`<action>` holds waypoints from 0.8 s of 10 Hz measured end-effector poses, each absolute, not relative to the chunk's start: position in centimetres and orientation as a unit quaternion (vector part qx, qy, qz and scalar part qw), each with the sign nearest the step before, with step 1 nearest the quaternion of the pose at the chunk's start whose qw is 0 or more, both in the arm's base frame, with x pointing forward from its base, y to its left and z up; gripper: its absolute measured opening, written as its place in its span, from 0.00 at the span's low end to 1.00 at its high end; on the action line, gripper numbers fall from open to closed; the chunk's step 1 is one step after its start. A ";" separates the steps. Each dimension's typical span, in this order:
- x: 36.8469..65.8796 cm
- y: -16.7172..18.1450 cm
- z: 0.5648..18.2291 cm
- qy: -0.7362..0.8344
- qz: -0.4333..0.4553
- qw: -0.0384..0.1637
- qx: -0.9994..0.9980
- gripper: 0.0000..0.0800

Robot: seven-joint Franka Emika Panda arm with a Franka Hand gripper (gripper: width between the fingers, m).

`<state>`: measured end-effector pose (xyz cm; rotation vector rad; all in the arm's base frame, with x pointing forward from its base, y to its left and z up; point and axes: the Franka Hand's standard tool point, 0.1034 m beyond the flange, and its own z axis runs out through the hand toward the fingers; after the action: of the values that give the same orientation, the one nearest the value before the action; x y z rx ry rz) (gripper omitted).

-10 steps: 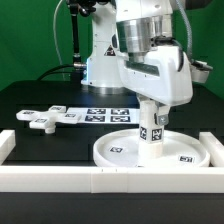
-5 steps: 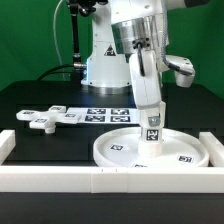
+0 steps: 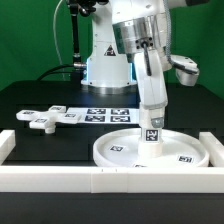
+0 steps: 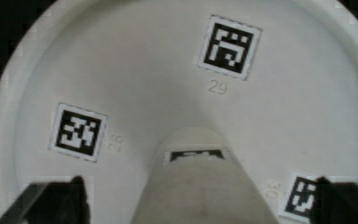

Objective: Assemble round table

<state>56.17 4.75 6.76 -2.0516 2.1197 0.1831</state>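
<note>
The large rimmed disc (image 3: 118, 150) lies on the table near the front bar. The short cylindrical leg (image 3: 152, 131) stands upright on it, at about its middle. My gripper (image 3: 150, 108) reaches straight down over the leg's top. In the wrist view the leg (image 4: 202, 185) runs up between my two dark fingers (image 4: 60, 203), and bare disc (image 4: 140, 70) shows on both sides of it, so my gripper (image 4: 202, 208) stands open around the leg without touching it. The cross-shaped foot piece (image 3: 45, 118) lies apart at the exterior view's left.
The marker board (image 3: 105, 113) lies flat behind the disc. Long white bars (image 3: 100, 178) border the work area at the front and both sides. The robot's base (image 3: 100, 65) stands at the back.
My wrist has turned about its vertical axis over the leg, so the hand now shows edge-on. The leg and disc have stayed in place.
</note>
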 end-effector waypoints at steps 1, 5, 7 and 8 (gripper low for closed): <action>56.1 4.8 6.7 0.684 0.058 0.095 -0.721 0.81; 56.2 4.8 6.9 0.518 0.044 0.093 -0.849 0.81; 56.5 4.7 7.2 0.427 0.030 0.088 -0.900 0.81; 56.6 4.7 7.2 0.390 0.026 0.088 -0.916 0.81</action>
<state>56.59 4.69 7.22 -2.7268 1.1614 0.0769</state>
